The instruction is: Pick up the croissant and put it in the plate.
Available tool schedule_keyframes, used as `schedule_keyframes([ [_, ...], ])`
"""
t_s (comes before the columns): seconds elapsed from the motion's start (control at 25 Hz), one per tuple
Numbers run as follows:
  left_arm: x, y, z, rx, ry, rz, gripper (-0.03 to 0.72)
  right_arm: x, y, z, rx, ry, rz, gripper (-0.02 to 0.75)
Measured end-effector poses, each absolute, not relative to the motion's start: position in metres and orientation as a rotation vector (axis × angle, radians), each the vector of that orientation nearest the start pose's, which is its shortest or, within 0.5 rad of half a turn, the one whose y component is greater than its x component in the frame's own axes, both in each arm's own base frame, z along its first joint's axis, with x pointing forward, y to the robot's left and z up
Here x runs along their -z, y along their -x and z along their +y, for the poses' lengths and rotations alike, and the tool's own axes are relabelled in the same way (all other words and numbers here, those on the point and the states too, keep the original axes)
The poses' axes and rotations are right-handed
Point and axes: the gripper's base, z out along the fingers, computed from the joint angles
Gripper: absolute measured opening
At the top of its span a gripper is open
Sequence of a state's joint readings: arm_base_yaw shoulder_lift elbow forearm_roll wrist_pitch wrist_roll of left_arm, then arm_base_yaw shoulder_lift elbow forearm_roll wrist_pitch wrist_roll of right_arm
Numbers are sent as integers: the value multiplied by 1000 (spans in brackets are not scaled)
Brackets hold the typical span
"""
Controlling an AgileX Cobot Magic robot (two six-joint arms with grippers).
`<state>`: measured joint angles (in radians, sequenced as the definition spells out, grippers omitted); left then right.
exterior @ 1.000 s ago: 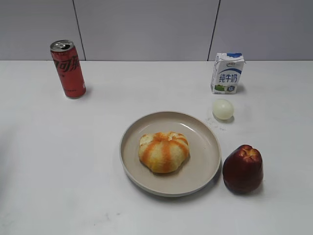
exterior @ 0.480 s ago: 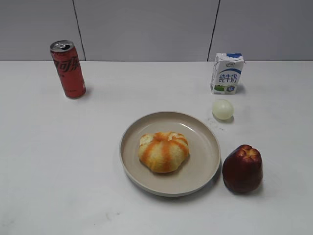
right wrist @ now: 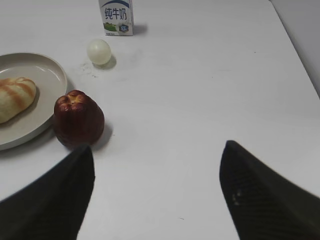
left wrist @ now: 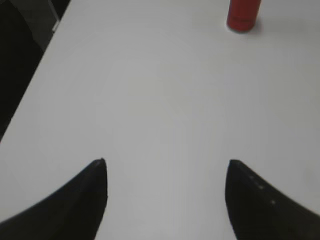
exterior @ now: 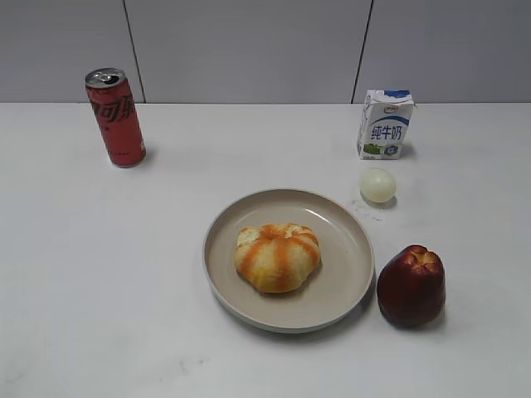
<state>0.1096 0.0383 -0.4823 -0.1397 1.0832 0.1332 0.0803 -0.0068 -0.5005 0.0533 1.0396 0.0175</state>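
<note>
The croissant (exterior: 277, 256), pale yellow with orange-brown stripes, lies in the middle of the beige plate (exterior: 348, 222). Both also show at the left edge of the right wrist view, the croissant (right wrist: 14, 99) on the plate (right wrist: 47, 75). My left gripper (left wrist: 166, 161) is open and empty over bare white table, far from the plate. My right gripper (right wrist: 157, 146) is open and empty, to the right of the apple. Neither gripper shows in the exterior view.
A dark red apple (exterior: 411, 285) stands right of the plate and touches its rim. A small pale ball (exterior: 377, 185) and a milk carton (exterior: 386, 124) stand behind it. A red soda can (exterior: 115, 118) stands at the back left. The table's left edge (left wrist: 35, 75) is near.
A faint shadow at the left edge of the table has gone. The croissant, plate and other things have not moved.
</note>
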Motion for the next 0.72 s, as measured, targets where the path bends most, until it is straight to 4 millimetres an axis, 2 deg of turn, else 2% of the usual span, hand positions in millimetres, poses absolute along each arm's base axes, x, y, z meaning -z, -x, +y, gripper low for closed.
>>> schedule_keyframes([
  [0.24,-270,3,-11,21,-43,2085,555,-279,5,4,-126,65,2017,588],
  [0.72,-270,6,-10,161,-281,2068,545,-279,5,4,-126,65,2017,588],
])
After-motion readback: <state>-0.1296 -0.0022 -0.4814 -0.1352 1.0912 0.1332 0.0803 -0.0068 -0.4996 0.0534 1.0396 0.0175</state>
